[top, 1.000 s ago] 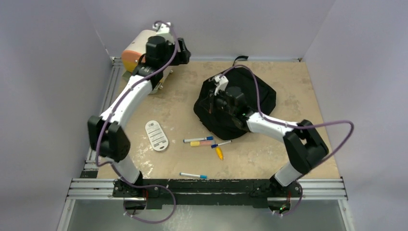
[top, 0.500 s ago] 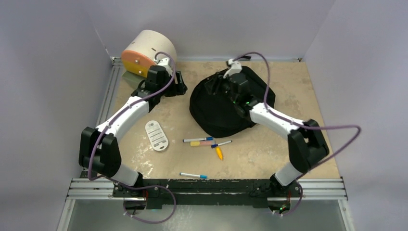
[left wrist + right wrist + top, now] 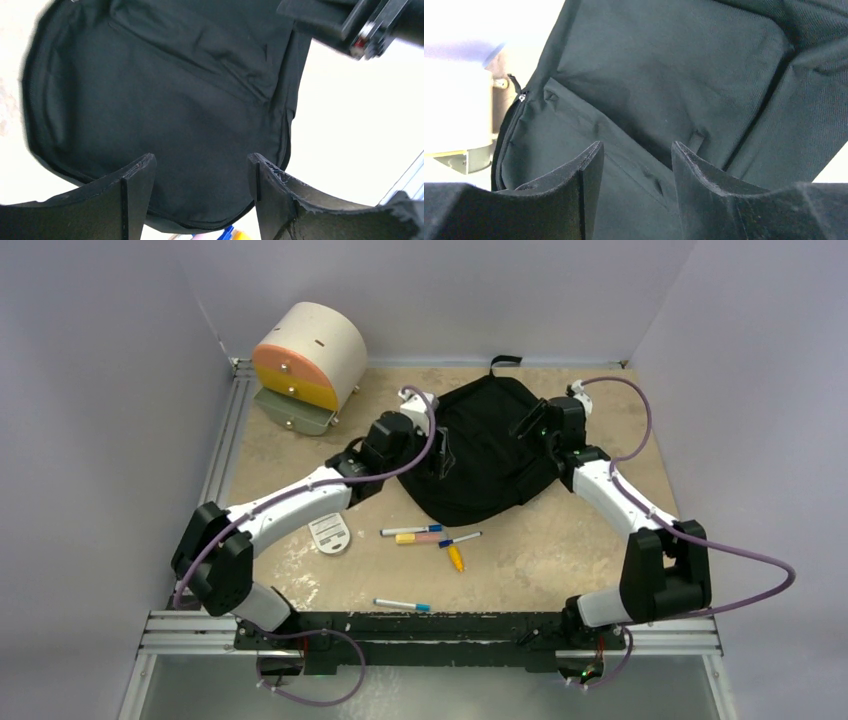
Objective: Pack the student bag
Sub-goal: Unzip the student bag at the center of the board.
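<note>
The student bag [image 3: 487, 455], a large black fabric backpack, lies flat at the middle back of the table. My left gripper [image 3: 438, 456] hovers over its left edge, open, with bag fabric [image 3: 175, 100] below its empty jaws [image 3: 200, 160]. My right gripper [image 3: 528, 426] is over the bag's upper right part, open and holding nothing [image 3: 636, 145]. A zipper pull [image 3: 521, 98] shows at the edge of the bag [image 3: 674, 65] in the right wrist view.
A cream-and-orange cylindrical drawer box [image 3: 308, 355] stands at the back left. A white oval card [image 3: 327, 528] lies left of the bag. Several pens and markers [image 3: 411, 531] lie in front of the bag, a yellow one [image 3: 456, 559] and a blue-capped pen [image 3: 402, 604] nearer.
The right gripper opened and let go of the bag, which has settled flat, and moved right. The left arm swung from the drawer box to the bag's left edge.
</note>
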Tool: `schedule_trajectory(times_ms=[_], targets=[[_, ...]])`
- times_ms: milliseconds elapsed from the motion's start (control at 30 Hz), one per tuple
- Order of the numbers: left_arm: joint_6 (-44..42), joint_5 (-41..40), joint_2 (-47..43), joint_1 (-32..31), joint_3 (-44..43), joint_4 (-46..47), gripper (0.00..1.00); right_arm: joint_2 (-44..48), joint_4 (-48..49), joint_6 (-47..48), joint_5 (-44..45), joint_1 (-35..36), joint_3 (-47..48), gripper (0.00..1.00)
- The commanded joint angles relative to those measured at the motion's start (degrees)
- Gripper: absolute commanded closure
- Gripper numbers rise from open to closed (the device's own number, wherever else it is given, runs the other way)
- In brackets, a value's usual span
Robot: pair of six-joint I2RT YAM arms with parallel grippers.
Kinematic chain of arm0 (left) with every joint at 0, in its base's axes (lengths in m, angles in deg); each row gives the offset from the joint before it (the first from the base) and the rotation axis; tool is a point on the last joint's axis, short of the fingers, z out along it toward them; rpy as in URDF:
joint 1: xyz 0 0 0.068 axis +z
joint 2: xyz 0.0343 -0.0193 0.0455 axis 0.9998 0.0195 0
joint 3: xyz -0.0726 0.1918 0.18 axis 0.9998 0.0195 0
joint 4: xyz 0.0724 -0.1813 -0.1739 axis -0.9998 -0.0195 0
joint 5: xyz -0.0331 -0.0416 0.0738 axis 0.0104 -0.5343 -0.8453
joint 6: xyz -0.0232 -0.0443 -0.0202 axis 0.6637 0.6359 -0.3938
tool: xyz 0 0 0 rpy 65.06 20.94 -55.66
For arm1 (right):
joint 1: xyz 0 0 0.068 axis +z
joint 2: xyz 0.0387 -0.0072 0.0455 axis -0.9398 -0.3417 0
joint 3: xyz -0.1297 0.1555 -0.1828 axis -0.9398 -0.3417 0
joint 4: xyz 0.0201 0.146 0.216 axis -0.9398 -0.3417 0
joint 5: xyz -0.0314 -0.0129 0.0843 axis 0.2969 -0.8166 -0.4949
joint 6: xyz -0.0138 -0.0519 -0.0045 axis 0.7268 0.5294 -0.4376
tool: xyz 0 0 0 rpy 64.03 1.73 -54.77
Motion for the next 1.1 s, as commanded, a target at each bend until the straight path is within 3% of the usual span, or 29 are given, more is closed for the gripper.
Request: schedule_trajectory(times_ms=[0,400,900,1067], targets=[[-0.6,-3.8,2.3,-2.9,4.1,4.7,0.34,0.4,-2.5,-5.1,1.0,-0.9,0.1,0.46],[2.6,-8.7,7.0,-5.7,10.4,5.1,0.36,-3.4,-2.4,-7.7,1.8,-2.2,-0.8,0.53],[2.0,-9.0,8.8,-7.3,9.9,5.3,0.36,-7.2,-0.4,-8.3,-1.7,-2.9,-2.6,0.55],[1.0,-8.9,8.9,-8.3,8.7,5.4,0.36,-9.0,1.0,-8.6,-4.2,-3.0,-2.2,0.61]])
